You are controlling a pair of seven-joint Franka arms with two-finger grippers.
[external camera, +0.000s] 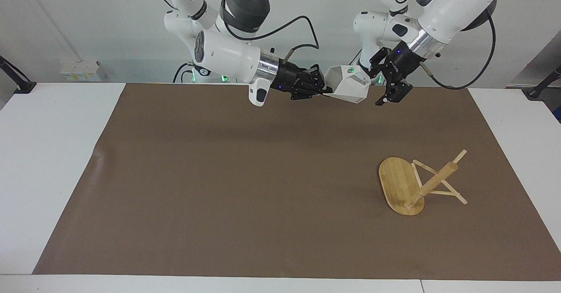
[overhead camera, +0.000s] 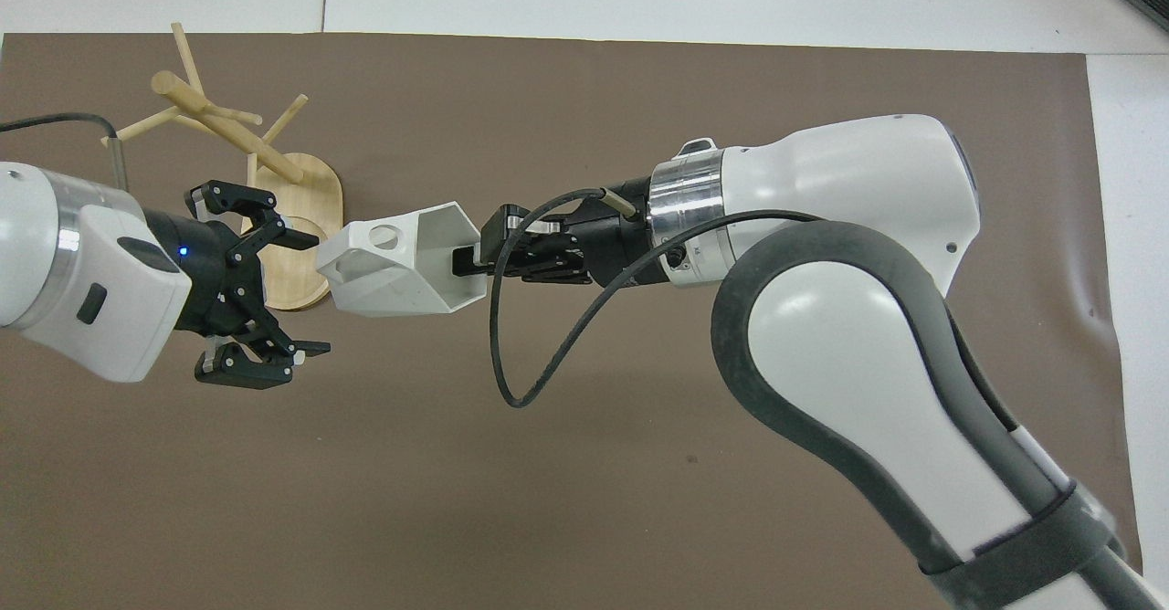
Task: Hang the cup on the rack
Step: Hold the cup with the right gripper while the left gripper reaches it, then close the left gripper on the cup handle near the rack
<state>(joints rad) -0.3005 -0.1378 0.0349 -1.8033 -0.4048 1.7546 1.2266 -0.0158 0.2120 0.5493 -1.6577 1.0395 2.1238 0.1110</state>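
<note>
The white faceted cup [external camera: 348, 89] is held up in the air on its side over the brown mat's edge nearest the robots. My right gripper [external camera: 326, 94] is shut on its rim, and in the overhead view [overhead camera: 461, 263] the cup [overhead camera: 402, 263] shows a round hole on top. My left gripper [external camera: 379, 82] is open right beside the cup's bottom end, and its jaws [overhead camera: 306, 295] stand wide apart without gripping it. The bamboo rack [external camera: 431, 183] stands upright on the mat toward the left arm's end, resting on its base.
A brown mat [external camera: 219, 174] covers most of the white table [external camera: 52, 152]. A black cable [overhead camera: 511, 354] loops down from the right wrist. Nothing else lies on the mat.
</note>
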